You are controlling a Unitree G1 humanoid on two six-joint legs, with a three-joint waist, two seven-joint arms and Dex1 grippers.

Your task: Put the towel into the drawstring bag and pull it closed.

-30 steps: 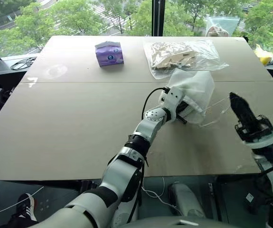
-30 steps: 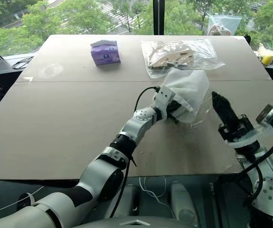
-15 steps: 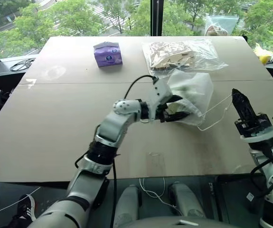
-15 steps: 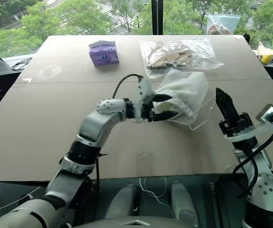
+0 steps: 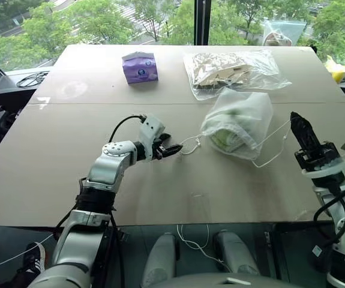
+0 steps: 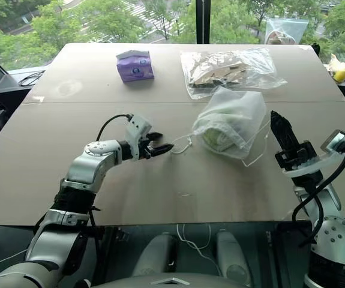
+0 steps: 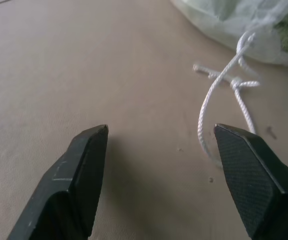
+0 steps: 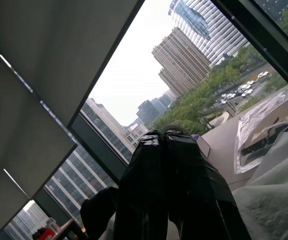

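Fig. legend, head-camera views plus 2 wrist views.

Bag (image 5: 239,123) is lying on the tabletop (image 5: 70,162) right of centre, its milky plastic bulging; the green towel (image 5: 229,139) is sitting inside it, showing through the wall. Bag mouth is pointing toward the near side, slightly L, w/ a white cord (image 5: 189,143) trailing out from it across the tabletop. A 2nd cord loop (image 5: 268,153) is hanging off the bag's R side toward the R arm.

L end effector (image 5: 171,149) is hovering low over the tabletop just L of the bag, fingers spread wide w/ nothing between them. In the L wrist view the cord (image 7: 219,95) is lying beside the R-hand finger (image 7: 254,175); contact can't be judged. Knot in the cord is resting just short of the bag edge (image 7: 244,25).

R end effector (image 5: 301,133) is standing raised at the tabletop's R edge, tips pointing up and slightly L, fingers pressed together. The R wrist view is showing the 2 fingers (image 8: 171,170) meeting w/ no gap. Whether the cord loop is caught betw. them can't be told.

At the far side: purple pack (image 5: 139,66) L of centre, and a clear bag (image 5: 232,69) w/ brown contents just behind the drawstring one, nearly touching it.
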